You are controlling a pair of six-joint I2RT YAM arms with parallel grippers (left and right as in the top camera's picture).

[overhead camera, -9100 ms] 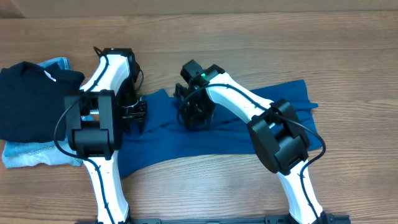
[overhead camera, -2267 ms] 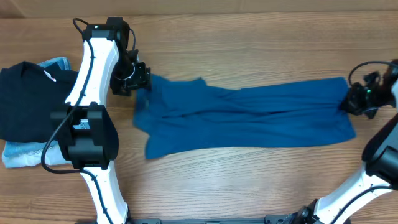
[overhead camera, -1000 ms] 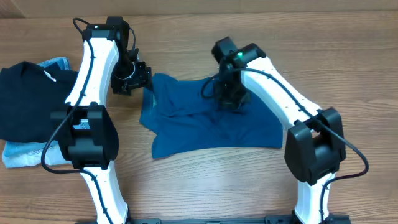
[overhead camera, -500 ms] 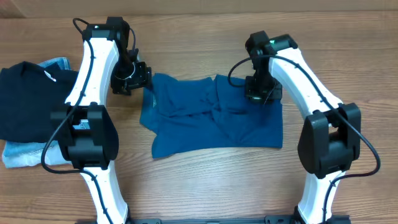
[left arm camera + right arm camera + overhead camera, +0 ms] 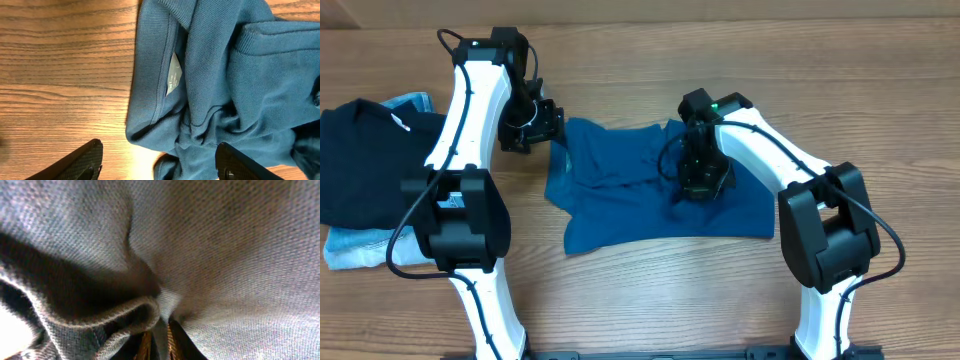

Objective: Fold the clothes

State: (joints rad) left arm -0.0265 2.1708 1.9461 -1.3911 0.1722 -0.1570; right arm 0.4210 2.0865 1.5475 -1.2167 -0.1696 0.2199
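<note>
The teal-blue garment (image 5: 620,205) lies rumpled and doubled over in the middle of the table. My left gripper (image 5: 552,130) sits at its far left corner. In the left wrist view the jaws (image 5: 160,167) are wide open, with the collar edge and label of the garment (image 5: 240,75) lying between and ahead of them. My right gripper (image 5: 700,185) is down on the garment's right half. In the right wrist view its fingers (image 5: 157,345) are pinched together on a fold of the fabric (image 5: 225,240), which fills the view.
A black folded garment (image 5: 370,160) lies on light blue jeans (image 5: 365,250) at the table's left edge, left of my left arm. Bare wood table (image 5: 880,150) shows to the right of the garment and in front of it.
The garment's right end has been carried over to the left, so it is doubled. In the last half second my right gripper moved left and forward on the fabric. The left arm stayed put.
</note>
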